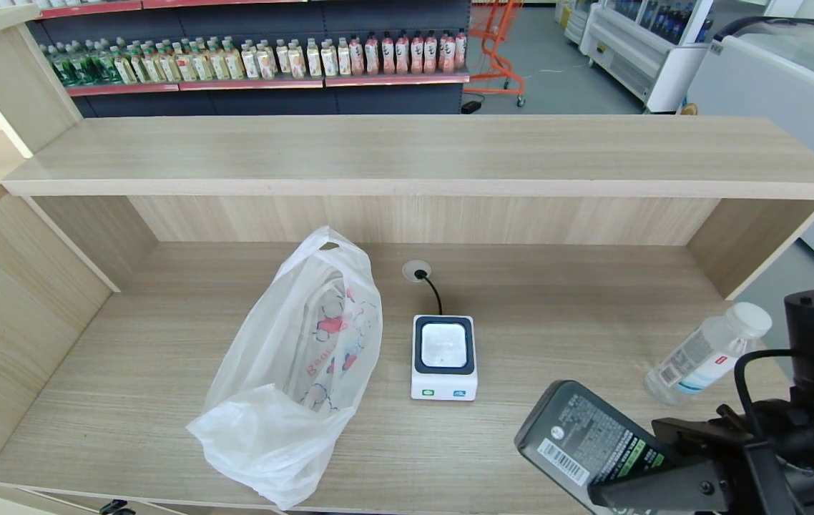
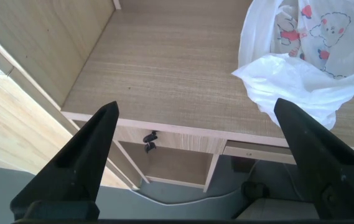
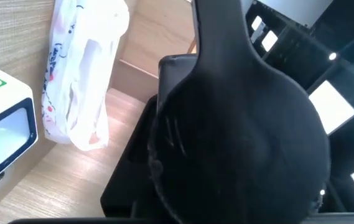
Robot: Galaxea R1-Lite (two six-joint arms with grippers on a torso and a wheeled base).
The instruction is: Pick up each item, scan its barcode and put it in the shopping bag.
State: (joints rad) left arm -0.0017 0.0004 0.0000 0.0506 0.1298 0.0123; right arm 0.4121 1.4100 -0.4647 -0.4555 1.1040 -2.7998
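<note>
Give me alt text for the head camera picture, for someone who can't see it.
The right gripper holds a dark pack, barcode label facing up, at the lower right over a wooden counter. A white scanner sits mid-counter, with a white shopping bag to its left and a clear bottle at the right.

Shopping bag (image 1: 292,379) left of scanner (image 1: 444,357)

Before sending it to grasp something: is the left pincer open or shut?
Open: the left pincer has its fingers wide apart, nothing between them, over the near edge of the counter.
</note>
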